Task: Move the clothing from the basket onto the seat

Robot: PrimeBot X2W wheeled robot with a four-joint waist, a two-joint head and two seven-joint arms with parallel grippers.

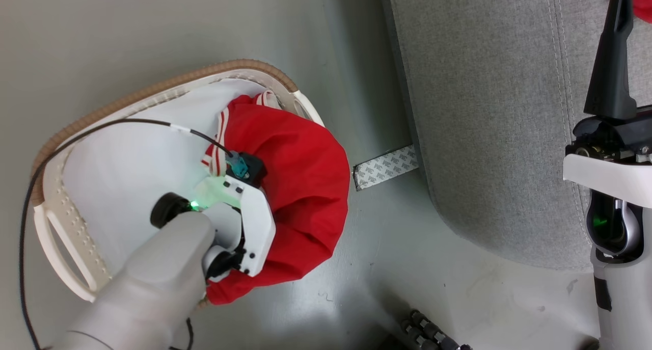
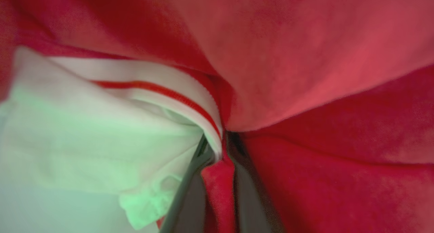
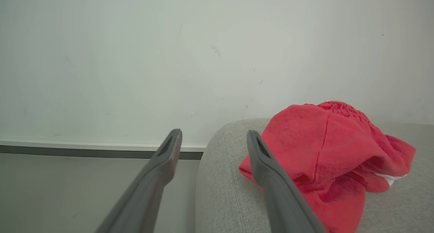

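From the head, the left arm [image 1: 153, 284] pointed down into the basket [image 1: 66, 222], on the floor left of the seat [image 1: 484, 136]. Its wrist was sunk in the red garment [image 1: 305, 187], which spilled over the basket's right rim, so that piece was not yet across. Down the left wrist, the left claw [image 2: 218, 148] was pinching a red fold just beside the white striped trim [image 2: 162, 90]; a bunched fold is probably the surest hold on soft cloth. Along the right wrist, the right claw [image 3: 213, 133] hung spread and empty over the seat's rounded end. It was near the other red garment [image 3: 322, 148], which lay farther along the seat, and was presumably kept clear.
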